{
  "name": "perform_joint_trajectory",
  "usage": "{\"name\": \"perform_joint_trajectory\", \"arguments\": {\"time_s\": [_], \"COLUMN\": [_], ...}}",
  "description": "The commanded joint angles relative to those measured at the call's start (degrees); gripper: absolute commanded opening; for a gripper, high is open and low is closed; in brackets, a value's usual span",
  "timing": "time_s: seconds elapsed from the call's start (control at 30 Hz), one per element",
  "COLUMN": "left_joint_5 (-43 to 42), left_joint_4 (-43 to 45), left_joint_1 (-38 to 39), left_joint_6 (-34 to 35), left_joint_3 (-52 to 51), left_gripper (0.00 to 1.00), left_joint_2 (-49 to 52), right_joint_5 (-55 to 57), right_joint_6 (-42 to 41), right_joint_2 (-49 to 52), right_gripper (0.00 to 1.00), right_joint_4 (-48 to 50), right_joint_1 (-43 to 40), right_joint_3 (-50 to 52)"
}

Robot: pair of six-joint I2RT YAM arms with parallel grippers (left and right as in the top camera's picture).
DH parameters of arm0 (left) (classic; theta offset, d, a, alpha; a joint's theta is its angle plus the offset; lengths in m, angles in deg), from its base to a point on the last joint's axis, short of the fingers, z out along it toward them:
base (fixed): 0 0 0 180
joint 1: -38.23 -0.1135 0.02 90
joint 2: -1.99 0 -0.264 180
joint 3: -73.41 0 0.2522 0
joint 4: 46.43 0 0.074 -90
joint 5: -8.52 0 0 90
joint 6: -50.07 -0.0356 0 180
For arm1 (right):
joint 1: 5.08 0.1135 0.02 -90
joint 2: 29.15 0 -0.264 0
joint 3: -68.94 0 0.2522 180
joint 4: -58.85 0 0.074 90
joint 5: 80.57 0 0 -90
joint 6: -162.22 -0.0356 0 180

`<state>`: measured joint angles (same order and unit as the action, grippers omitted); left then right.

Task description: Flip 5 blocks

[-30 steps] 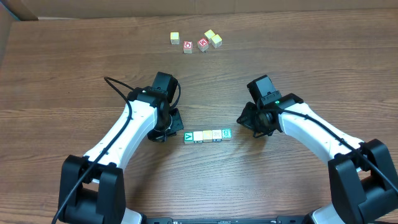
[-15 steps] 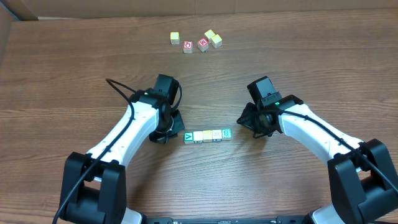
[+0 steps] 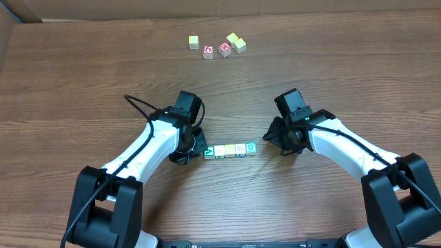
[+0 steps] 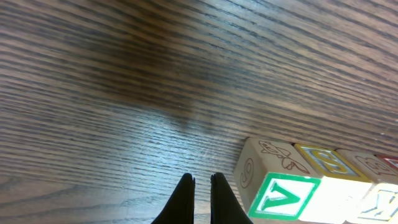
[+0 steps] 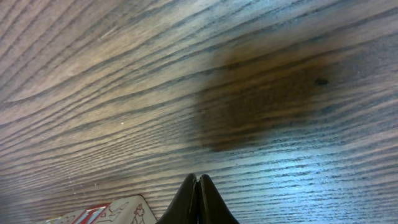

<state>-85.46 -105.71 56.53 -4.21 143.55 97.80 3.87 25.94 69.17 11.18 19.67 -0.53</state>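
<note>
Place: you are looking at a robotics test bench | Evidence: white left arm [image 3: 146, 148] and right arm [image 3: 344, 141] are reaching over a wood-grain table [image 3: 69, 89] | Backdrop: brown cardboard [image 3: 207, 5] is walling its far edge

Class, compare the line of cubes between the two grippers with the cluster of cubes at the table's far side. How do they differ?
The near row is straight, cubes side by side; the far group is scattered. The near row shows green markings; the far group includes two red faces. Both hold five small cubes on the table.
</note>
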Motion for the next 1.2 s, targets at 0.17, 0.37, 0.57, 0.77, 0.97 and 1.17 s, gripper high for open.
{"name": "perform_joint_trajectory", "arguments": {"time_s": [0.17,0.37,0.57,0.77,0.97,1.17], "left_joint_5": [-2.9,-2.8,-2.2,-1.4,-1.6,-1.9], "left_joint_4": [0.9,1.2,1.3,2.2,4.2,4.8], "left_joint_1": [0.4,0.4,0.5,0.5,0.5,0.5], "left_joint_6": [0.6,0.6,0.5,0.5,0.5,0.5], "left_joint_3": [-0.5,-0.5,-0.8,-2.3,-3.2,-3.2], "left_gripper": [0.04,0.04,0.04,0.04,0.04,0.04], "left_joint_2": [0.4,0.4,0.4,0.4,0.4,0.4], "right_joint_5": [-0.9,-0.3,0.8,0.9,1.0,1.0], "right_joint_6": [0.5,0.4,0.4,0.4,0.4,0.4], "right_joint_2": [-0.3,-0.2,-0.3,-0.2,-0.2,-0.2], "right_gripper": [0.04,0.04,0.04,0.04,0.04,0.04], "right_joint_4": [0.5,1.1,1.3,1.6,1.9,2.2], "right_joint_1": [1.1,3.1,4.1,4.2,4.2,4.2], "right_joint_3": [0.3,0.3,0.3,0.3,0.3,0.3]}}
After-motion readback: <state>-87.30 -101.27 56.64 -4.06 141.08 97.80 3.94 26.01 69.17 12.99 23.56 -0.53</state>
